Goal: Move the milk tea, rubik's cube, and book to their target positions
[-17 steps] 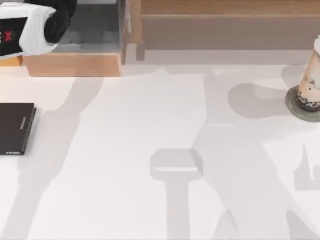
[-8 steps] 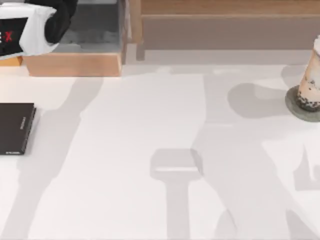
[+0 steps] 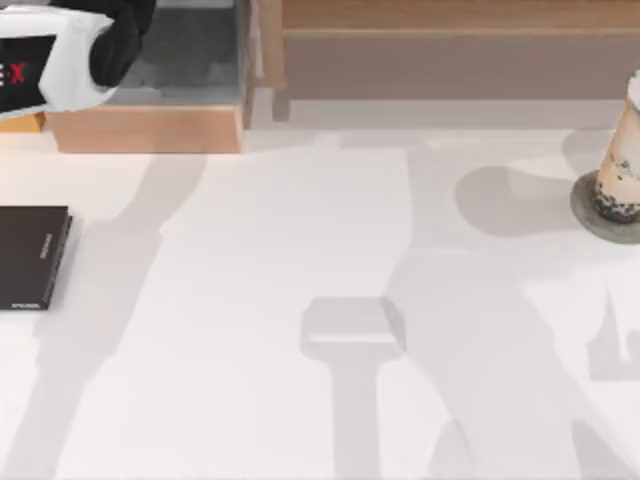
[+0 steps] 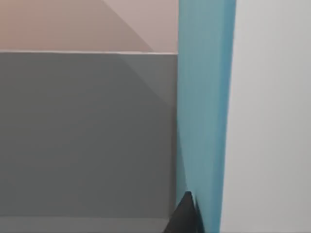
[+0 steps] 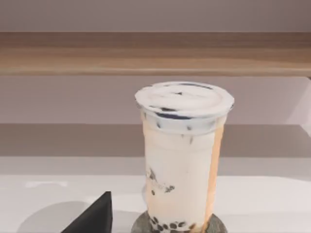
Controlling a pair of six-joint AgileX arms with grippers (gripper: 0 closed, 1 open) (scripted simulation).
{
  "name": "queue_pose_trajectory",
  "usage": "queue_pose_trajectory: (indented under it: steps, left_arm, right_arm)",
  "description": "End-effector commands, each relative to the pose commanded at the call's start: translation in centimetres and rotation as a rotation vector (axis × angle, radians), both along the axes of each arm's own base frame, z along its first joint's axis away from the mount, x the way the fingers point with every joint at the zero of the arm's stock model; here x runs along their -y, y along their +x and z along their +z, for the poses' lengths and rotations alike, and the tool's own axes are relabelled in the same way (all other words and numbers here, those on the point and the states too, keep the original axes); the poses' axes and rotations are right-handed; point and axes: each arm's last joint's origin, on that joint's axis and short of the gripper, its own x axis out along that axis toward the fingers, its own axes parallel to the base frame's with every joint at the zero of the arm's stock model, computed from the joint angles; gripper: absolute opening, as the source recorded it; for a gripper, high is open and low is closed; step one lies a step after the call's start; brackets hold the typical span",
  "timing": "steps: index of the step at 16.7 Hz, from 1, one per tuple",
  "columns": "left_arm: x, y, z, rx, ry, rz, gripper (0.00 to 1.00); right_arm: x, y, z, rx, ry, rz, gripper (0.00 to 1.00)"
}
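Left arm (image 3: pixel 55 60): at the far left corner of the top view, over a wooden shelf unit (image 3: pixel 150 128); its pincer (image 4: pixel 187 216) appears as one dark finger against the book (image 4: pixel 204 116), a teal-blue face standing upright beside a grey compartment wall; whether the fingers are clamped or apart cannot be told. Judged step: placing the book in the shelf; keep it vertical, clear of the wooden divider (image 3: pixel 262 60), lower gently. Milk tea (image 3: pixel 622 160): far right of the surface (image 3: pixel 300 250), upright on a grey disc (image 3: pixel 600 222), apparently placed. Right pincer: a dark fingertip (image 5: pixel 95 216) near the cup (image 5: pixel 182 155), not touching; open or shut cannot be told. Black slab (image 3: pixel 32 257): flat at the left edge, well apart from the shelf
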Motion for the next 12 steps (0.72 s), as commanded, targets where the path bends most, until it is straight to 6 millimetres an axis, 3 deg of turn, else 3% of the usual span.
queue_pose_trajectory:
  steps: [12]
  left_arm:
    - [-0.98,-0.42,0.41,0.001,-0.010,0.012,0.00]
  right_arm:
    - [0.00,0.00,0.00,0.000,0.000,0.000,1.00]
